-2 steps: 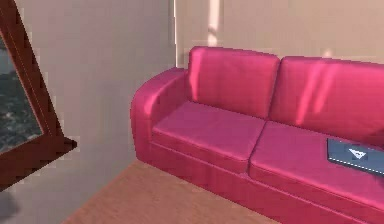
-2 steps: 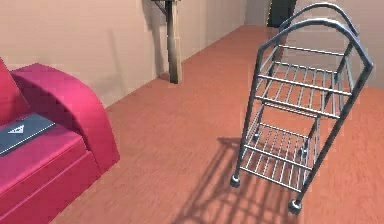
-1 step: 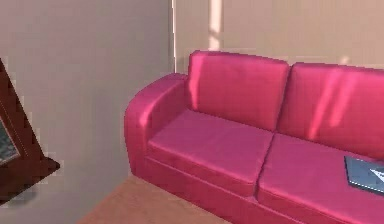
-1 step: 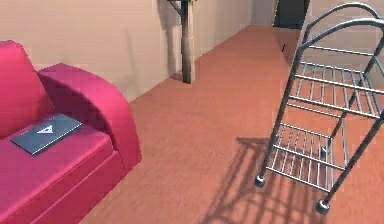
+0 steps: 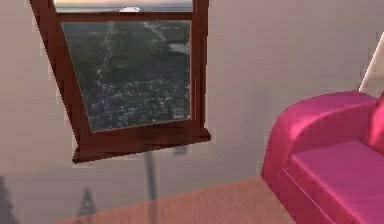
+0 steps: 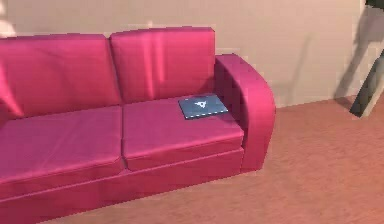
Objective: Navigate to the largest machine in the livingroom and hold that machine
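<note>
A flat dark blue laptop-like slab (image 6: 204, 106) with a small pale mark on its lid lies closed on the right seat cushion of a pink sofa (image 6: 90, 125), close to the sofa's right armrest (image 6: 253, 100) in the arm side view. The end of a pink sofa (image 5: 330, 155) shows at the forward view's right.
A dark wood-framed window (image 5: 128, 70) looking out on a night city hangs on the beige wall ahead. A thin shadow falls on the wall below its sill. Reddish-brown floor (image 6: 320, 170) lies open right of the sofa. A dark angled object (image 6: 368, 65) stands at the arm side view's right edge.
</note>
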Available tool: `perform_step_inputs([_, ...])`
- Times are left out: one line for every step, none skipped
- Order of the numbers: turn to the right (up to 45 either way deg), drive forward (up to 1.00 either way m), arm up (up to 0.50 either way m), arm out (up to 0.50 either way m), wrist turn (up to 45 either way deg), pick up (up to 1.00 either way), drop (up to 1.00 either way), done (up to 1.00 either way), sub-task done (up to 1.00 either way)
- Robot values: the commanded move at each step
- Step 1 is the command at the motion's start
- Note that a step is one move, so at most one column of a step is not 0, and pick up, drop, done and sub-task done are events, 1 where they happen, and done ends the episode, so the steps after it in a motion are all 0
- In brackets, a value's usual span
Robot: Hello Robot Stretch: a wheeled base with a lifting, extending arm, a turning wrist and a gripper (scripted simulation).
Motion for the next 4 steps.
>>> perform_step_inputs([-15.0,0.0,0.0,0.0,0.0,0.0,0.0,0.0,0.0])
perform_step_inputs([0.0,0.65,0.0,0.0,0.0,0.0,0.0,0.0,0.0])
perform_step_inputs([-45.0,0.0,0.0,0.0,0.0,0.0,0.0,0.0,0.0])
perform_step_inputs([-45.0,0.0,0.0,0.0,0.0,0.0,0.0,0.0,0.0])
